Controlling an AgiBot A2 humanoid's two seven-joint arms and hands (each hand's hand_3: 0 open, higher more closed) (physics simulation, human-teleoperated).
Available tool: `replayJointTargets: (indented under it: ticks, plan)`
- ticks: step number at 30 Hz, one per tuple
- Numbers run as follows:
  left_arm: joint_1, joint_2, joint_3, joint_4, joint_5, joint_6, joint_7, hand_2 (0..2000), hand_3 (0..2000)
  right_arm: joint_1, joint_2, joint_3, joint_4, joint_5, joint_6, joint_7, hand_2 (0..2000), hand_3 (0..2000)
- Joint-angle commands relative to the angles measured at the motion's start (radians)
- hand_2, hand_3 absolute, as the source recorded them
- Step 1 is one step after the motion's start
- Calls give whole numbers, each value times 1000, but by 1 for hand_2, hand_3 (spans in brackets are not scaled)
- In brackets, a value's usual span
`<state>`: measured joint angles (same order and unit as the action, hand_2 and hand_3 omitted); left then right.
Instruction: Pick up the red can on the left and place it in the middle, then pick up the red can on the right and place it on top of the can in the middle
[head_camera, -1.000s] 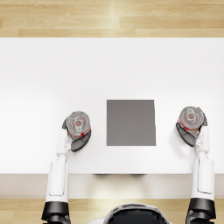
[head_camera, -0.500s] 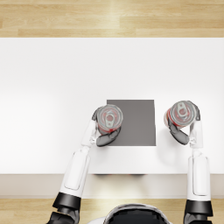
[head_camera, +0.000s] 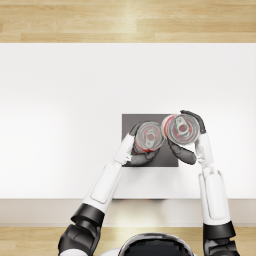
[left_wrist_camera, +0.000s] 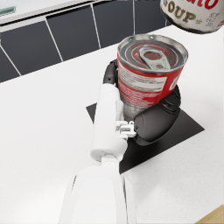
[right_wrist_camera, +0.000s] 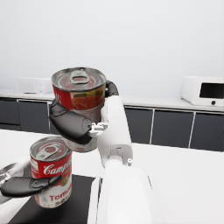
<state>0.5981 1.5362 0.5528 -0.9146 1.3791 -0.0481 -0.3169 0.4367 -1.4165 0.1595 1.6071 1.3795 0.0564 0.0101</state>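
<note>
Red-labelled soup can from the left (head_camera: 149, 136) stands on the dark square mat (head_camera: 131, 120) at centre of the head view, gripped by the left hand (head_camera: 142, 155), dark fingers wrapped round the lower wall. Second soup can (head_camera: 180, 128) held raised in the right hand (head_camera: 192, 145), at the mat's right edge, just right of the first can and higher, as seen in the right wrist view where it hangs above and beside the lower can (right_wrist_camera: 51, 177). Judged as the second step under way: first can placed in the middle, second can carried toward it, not yet stacked. Next move probably needs releasing and clearing the left hand, then centring the raised can (right_wrist_camera: 79, 103) over the lower rim and lowering it straight, since the narrow rims allow little error. Both cans short cylinders, glossy paper-like labels in red and white, ribbed metallic lids with pull tabs (left_wrist_camera: 152, 55). Mat flat, matte, finely textured; white tabletop (head_camera: 65, 100) smooth and plain.
</note>
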Motion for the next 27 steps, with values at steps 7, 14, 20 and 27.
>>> replayJointTargets:
  ticks: [7, 14, 20, 27]
  plan:
    - [76, 30, 44, 201, 1, -15, -35, 639, 1193, 105, -57, 76, 13, 0, 5, 0, 2000, 1520]
    - [-82, -54, -34, -183, 1, 61, -33, 0, 0, 154, -92, 109, -21, 0, 5, 0, 2000, 1520]
    - [-303, -154, -296, -723, 0, 53, 242, 0, 0, 176, -112, 114, -32, 0, 19, -146, 2000, 1520]
    - [-383, -145, -554, -841, 0, 49, 310, 0, 0, 204, -137, 149, -141, 0, 38, -327, 2000, 1520]
